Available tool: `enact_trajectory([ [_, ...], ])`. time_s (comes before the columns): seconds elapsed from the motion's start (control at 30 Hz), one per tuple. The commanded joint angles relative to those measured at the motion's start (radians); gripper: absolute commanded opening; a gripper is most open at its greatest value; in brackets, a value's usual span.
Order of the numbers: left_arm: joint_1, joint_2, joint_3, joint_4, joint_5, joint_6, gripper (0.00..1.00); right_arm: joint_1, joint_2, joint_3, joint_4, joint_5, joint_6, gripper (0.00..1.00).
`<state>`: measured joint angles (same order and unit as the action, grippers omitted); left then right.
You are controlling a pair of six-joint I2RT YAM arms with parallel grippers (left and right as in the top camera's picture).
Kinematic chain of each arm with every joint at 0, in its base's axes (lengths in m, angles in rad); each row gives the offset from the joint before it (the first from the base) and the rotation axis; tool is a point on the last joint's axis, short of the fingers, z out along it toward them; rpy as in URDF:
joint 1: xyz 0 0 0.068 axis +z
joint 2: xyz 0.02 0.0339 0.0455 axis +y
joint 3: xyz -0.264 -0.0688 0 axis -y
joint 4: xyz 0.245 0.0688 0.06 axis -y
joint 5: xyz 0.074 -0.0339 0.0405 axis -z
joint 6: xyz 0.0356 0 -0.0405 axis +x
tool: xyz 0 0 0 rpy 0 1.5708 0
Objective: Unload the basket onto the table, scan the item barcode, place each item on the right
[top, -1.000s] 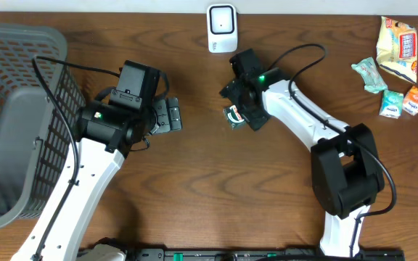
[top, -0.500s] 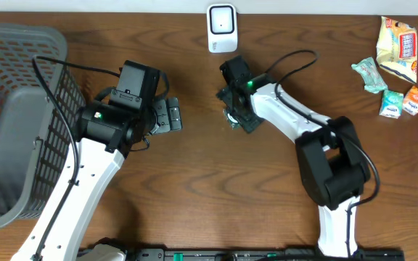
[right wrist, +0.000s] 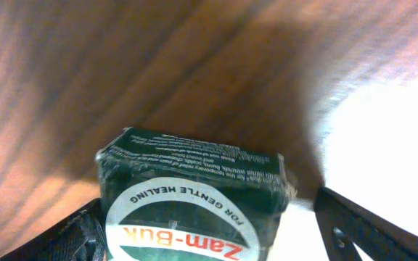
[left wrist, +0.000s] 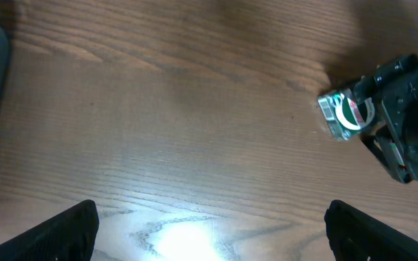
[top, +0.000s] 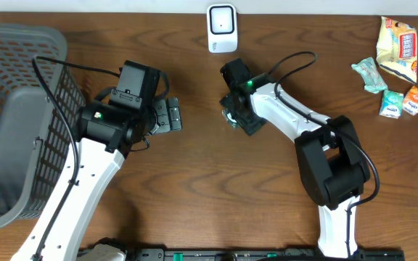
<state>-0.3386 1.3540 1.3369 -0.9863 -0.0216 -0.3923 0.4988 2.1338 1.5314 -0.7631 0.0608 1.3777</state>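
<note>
Right wrist view has the green Zam-Buk box [right wrist: 194,181] lying on the wooden table [right wrist: 85,72] between the right gripper's [right wrist: 207,201] spread fingers, not clamped, a gap showing on one side, while the left gripper [left wrist: 209,225] hovers off to the box's side, fingers wide apart, empty.

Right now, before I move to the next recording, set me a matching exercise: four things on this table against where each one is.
1. grey basket
2. white scanner
3. Zam-Buk box
4. snack packets

A. at the right gripper
B. far left of the table
C. far edge, centre
D. far right corner

Pairs: 1-B, 2-C, 3-A, 4-D
</note>
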Motion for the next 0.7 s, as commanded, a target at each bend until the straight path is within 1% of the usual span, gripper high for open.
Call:
enact_trajectory([
  [0.0, -0.004, -0.002, 0.015, 0.000, 0.006, 0.005, 0.98, -0.020, 0.045, -0.010, -0.043, 0.027, -0.039, 0.84],
  [0.2, -0.004, -0.002, 0.015, 0.000, 0.006, 0.006, 0.98, -0.032, 0.043, -0.010, -0.115, 0.027, -0.121, 0.85],
  [0.23, -0.004, -0.002, 0.015, 0.000, 0.006, 0.006, 0.98, -0.035, 0.043, -0.010, -0.117, 0.026, -0.146, 0.86],
  [0.33, -0.004, -0.002, 0.015, 0.000, 0.006, 0.006, 0.98, -0.051, 0.037, -0.006, -0.112, 0.027, -0.280, 0.86],
  [0.43, -0.004, -0.002, 0.015, 0.000, 0.006, 0.006, 0.98, -0.056, 0.037, -0.006, -0.108, 0.027, -0.329, 0.86],
  [0.53, -0.004, -0.002, 0.015, 0.000, 0.006, 0.006, 0.98, -0.052, 0.037, -0.007, -0.111, 0.021, -0.343, 0.77],
  [0.67, -0.004, -0.002, 0.015, 0.000, 0.006, 0.005, 0.98, -0.038, 0.038, -0.008, -0.105, -0.023, -0.339, 0.77],
])
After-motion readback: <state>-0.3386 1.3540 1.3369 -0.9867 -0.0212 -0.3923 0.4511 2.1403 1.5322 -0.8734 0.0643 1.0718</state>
